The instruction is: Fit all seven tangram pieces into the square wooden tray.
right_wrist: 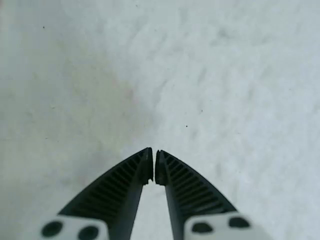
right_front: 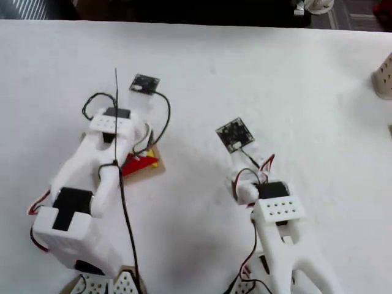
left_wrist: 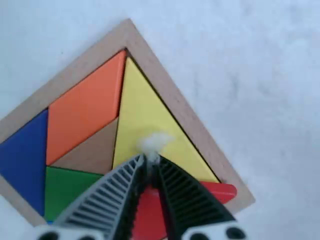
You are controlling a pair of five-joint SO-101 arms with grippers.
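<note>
White desk [right_front: 245, 73], dark room [right_front: 184, 9] behind; tray [left_wrist: 187, 120] under closed left hand [left_wrist: 149, 160]; right hand [right_wrist: 154, 159] closed over desk.

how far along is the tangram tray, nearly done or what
Nearly done. Seated in the tray: orange, yellow, blue and green pieces. In hand: the shut left gripper sits over the red piece, whose tip seems to overlap the frame. Left: seating it; the brown triangle may be a gap or a piece.

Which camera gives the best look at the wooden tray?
Left wrist view: the tray lies close, coloured pieces plain. High view: the left arm hides most of it. Right wrist view: white tabletop.
</note>
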